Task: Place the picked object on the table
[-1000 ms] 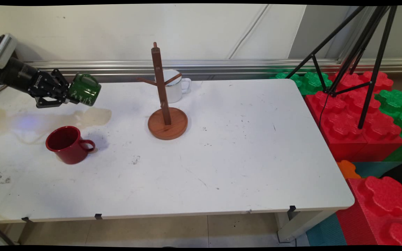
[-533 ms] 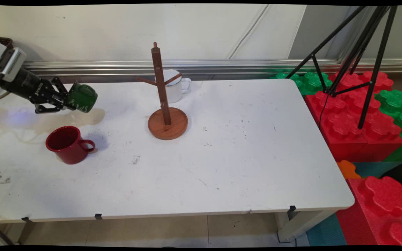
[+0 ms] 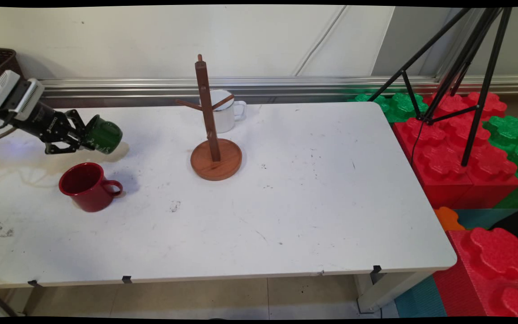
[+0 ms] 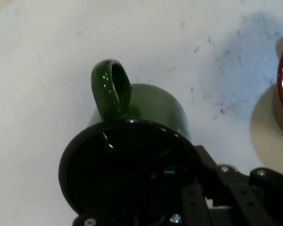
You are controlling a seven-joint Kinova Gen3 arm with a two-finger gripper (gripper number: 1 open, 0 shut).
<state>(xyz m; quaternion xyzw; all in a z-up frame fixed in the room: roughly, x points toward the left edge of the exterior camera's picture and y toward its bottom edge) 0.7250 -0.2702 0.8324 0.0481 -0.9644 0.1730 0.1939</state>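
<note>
Main view: green mug (image 3: 104, 140) near table's (image 3: 286, 216) left edge.

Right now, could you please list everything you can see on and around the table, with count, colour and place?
green mug: one, dark green, tipped on its side, held just above the table's far left part
red mug: one, red, upright on the table, near left, handle to the picture's right
mug tree: one, brown wood, round base, table's middle far side
white mug: one, white, upright behind the mug tree
table: one, white, with yellowish light and shadow at its far left
foam blocks: several, red and green, one orange, right of the table
tripod: one, black, standing on the blocks
basket: one, dark brown, far upper left
gripper: one, black, fingers shut on the green mug's rim
</note>
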